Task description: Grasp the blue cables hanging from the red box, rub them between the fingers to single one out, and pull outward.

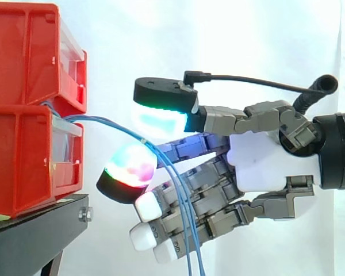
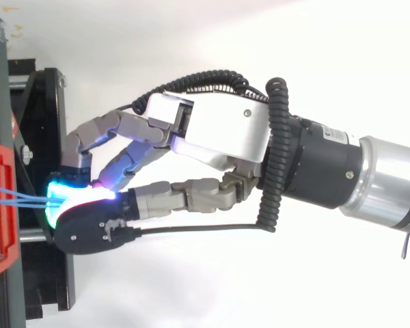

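Several thin blue cables (image 1: 103,121) come out between the two stacked red boxes (image 1: 23,161), arch to the right and hang down past the bottom edge. My hand (image 1: 264,161) reaches in from the right. The cables pass between its green-glowing thumb pad (image 1: 161,118) above and a multicoloured finger pad (image 1: 126,167) below, lying on the lower pad. The other fingers are curled underneath, behind the hanging cables. From above, the cables (image 2: 20,195) run from the red box (image 2: 3,205) into the glowing pads of the hand (image 2: 219,130).
The red boxes sit on a black stand (image 1: 34,230) at the left, with a white curtain behind. The stand's frame (image 2: 41,123) lies just left of the fingertips in the top view. Open space lies to the right, under the arm.
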Robot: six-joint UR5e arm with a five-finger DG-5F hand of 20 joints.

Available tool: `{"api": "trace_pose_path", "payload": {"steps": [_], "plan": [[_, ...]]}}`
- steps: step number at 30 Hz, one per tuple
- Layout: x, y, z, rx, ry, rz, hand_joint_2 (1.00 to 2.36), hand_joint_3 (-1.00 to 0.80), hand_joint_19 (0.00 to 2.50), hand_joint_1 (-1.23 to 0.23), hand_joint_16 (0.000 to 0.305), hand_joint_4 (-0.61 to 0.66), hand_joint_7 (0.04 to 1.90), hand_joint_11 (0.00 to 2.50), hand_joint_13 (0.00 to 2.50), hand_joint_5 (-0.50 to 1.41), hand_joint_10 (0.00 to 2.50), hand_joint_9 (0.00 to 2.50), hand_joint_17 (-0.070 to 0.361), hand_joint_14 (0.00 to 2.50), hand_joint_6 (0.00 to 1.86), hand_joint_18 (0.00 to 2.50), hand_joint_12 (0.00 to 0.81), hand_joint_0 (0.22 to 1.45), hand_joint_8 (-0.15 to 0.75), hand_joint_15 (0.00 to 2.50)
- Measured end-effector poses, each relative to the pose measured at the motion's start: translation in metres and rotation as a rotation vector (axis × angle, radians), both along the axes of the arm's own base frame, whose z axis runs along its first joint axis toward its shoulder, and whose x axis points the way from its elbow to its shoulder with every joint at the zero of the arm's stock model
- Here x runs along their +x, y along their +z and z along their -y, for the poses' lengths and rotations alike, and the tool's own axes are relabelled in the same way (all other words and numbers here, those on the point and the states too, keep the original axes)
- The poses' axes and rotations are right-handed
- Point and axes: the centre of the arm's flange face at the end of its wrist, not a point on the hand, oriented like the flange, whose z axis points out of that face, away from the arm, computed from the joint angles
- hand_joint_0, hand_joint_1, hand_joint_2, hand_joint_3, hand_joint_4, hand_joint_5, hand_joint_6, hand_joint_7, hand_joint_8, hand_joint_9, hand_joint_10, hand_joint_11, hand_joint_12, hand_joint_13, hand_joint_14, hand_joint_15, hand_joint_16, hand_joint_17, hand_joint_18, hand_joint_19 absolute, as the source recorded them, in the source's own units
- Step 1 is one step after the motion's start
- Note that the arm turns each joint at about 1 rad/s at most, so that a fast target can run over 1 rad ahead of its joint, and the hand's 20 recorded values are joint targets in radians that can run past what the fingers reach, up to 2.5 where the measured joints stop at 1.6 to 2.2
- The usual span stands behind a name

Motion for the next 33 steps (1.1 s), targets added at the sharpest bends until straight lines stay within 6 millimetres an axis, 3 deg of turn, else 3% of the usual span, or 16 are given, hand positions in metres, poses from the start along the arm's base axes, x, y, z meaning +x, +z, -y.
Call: {"api": "trace_pose_path", "payload": {"steps": [8,33], "plan": [[-0.0010,0.0013,0.0018,0.000,-0.001,-0.015,1.01,-0.13,0.32,-0.68,0.060,0.18,0.92,0.50,0.85,-0.15,0.02,0.97,0.134,0.01,0.86,0.71,0.430,0.58,0.342,0.37],[-0.0025,0.0023,0.0014,0.001,0.000,-0.032,1.02,-0.08,0.35,-0.87,0.050,-0.03,0.96,0.54,0.79,-0.16,0.02,0.88,0.112,0.02,0.89,0.67,0.369,0.65,0.279,0.41]]}}
